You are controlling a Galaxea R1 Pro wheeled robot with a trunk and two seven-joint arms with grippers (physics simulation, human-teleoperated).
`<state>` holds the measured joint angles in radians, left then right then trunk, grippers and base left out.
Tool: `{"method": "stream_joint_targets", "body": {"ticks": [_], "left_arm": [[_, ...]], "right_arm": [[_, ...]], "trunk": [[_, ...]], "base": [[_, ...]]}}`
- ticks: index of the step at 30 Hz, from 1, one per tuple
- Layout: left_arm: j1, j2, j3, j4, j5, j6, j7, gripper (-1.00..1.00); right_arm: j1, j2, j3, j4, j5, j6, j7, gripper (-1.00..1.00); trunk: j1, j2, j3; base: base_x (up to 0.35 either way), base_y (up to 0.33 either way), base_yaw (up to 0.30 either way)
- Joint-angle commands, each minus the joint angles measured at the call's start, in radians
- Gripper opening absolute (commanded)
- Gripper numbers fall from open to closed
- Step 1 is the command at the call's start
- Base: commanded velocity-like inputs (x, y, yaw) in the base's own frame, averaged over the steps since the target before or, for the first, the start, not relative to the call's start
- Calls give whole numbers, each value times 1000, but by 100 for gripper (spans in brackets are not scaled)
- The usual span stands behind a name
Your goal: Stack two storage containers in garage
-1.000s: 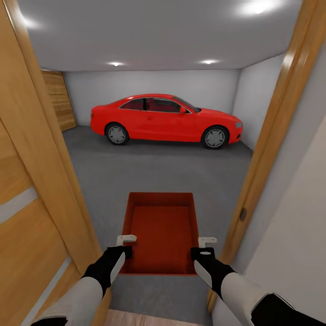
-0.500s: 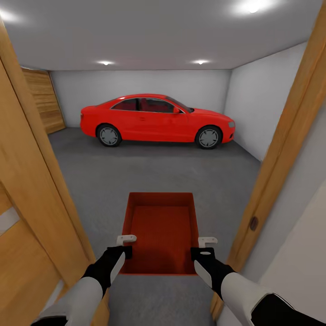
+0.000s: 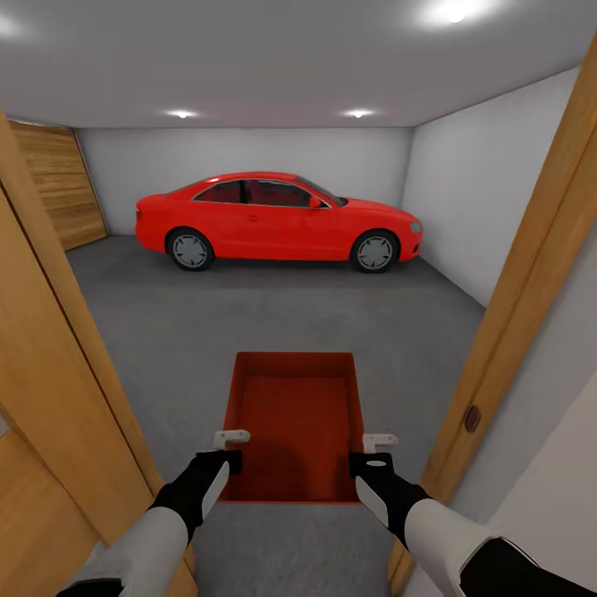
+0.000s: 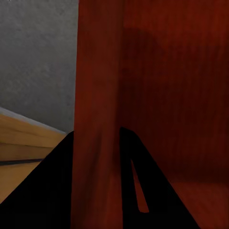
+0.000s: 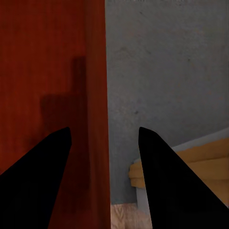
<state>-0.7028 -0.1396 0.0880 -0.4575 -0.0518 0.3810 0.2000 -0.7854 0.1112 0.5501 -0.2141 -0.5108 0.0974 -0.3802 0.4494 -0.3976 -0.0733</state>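
The storage container (image 3: 290,427) is hanging between both arms over the garage's grey floor (image 3: 249,319). The wrist views are showing each side wall: left gripper (image 4: 98,157) pinching it, right gripper (image 5: 102,157) straddling it more widely. The head view is revealing a red car (image 3: 278,220).

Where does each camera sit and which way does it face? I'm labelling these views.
Head view: high, facing through the wooden doorway into the grey garage with its red car; both forearms show.
Left wrist view: along dark fingers straddling the orange-red ribbed plastic container wall.
Right wrist view: likewise, fingers wider apart.
All share the container and grey concrete floor.
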Motion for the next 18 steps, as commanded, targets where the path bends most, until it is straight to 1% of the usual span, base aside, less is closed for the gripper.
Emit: {"method": "stream_joint_targets", "body": {"ticks": [1, 6, 13, 18], "left_arm": [[0, 8, 9, -1, -29, 10, 6, -100], [0, 8, 9, -1, -29, 10, 6, -100], [0, 8, 9, -1, -29, 10, 6, -100], [0, 8, 9, -1, -29, 10, 6, -100]], "right_arm": [[-2, -1, -21, -30, 5, 7, -2, -100], [-2, -1, -21, -30, 5, 7, -2, -100], [-2, -1, -21, -30, 5, 7, -2, -100], [-2, -1, -21, -30, 5, 7, -2, -100]], "trunk": [[1, -2, -2], [1, -2, -2], [1, -2, -2], [1, -2, -2]], "base": [[3, 1, -1], [12, 15, 0], [96, 118, 0], [30, 25, 0]]}}
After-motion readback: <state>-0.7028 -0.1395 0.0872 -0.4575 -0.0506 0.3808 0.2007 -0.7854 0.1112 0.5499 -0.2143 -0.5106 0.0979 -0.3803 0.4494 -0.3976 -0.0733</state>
